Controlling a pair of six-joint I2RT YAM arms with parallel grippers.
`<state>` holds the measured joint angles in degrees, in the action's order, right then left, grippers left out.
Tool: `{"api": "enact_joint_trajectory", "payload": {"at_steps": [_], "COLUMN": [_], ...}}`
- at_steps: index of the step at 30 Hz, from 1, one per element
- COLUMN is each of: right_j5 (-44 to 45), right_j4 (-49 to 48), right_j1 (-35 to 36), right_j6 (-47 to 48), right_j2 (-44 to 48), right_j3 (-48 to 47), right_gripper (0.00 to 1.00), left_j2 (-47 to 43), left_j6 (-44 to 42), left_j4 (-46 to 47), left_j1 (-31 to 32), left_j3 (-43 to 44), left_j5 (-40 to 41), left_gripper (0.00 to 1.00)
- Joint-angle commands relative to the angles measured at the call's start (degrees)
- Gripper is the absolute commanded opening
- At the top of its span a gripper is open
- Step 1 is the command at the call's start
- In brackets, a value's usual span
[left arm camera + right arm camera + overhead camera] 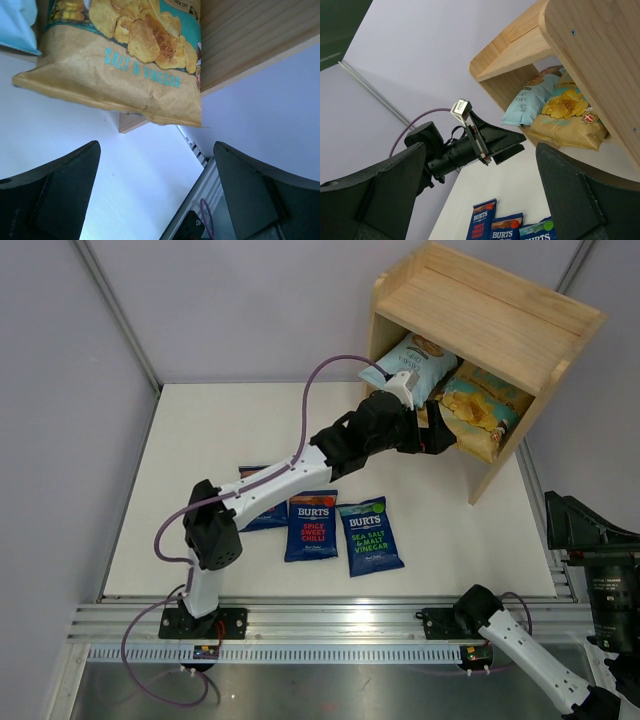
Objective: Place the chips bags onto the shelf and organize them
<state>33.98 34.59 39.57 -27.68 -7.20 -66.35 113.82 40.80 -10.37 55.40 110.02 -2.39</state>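
The light wood shelf [480,315] stands at the back right. On its lower tier lie the pale-blue bag [415,360] and the yellow-and-teal bag [478,410], whose end sticks out past the front edge. My left gripper [440,435] is open and empty, just in front of the yellow bag [125,60] and not touching it. Three dark-blue Burts bags lie flat mid-table: one [262,508] partly under the left arm, a red-lettered one [311,525] and a green-lettered one [369,535]. My right gripper [480,195] is open and empty, high at the near right.
The shelf's upper tier [520,55] holds nothing that I can see. A metal rail [330,620] runs along the table's near edge. Grey walls close the left and back. The black device [595,560] at the right edge is my right gripper.
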Motion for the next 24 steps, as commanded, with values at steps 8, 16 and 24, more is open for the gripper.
{"api": "enact_joint_trajectory", "payload": {"at_steps": [8, 16, 24], "right_j5": [-6.8, -32.4, -51.0], "right_j4": [3.4, -7.9, -7.2], "right_j1": [0.0, 0.0, 0.0], "right_j6": [5.7, 9.9, 13.8], "right_j2": [-10.2, -13.1, -22.1], "right_j3": [-0.5, 11.1, 14.6], "right_gripper": [0.99, 1.00, 0.99], "left_j2": [-21.2, -36.7, -34.5], "left_j6": [-8.8, -4.6, -3.8], "left_j4": [-0.8, 6.1, 11.6], "left_j1": [-3.3, -18.9, -38.4], "left_j3": [-20.3, -48.0, -61.5], "left_j5": [12.8, 6.2, 0.1], "left_gripper": [0.99, 0.99, 0.99]}}
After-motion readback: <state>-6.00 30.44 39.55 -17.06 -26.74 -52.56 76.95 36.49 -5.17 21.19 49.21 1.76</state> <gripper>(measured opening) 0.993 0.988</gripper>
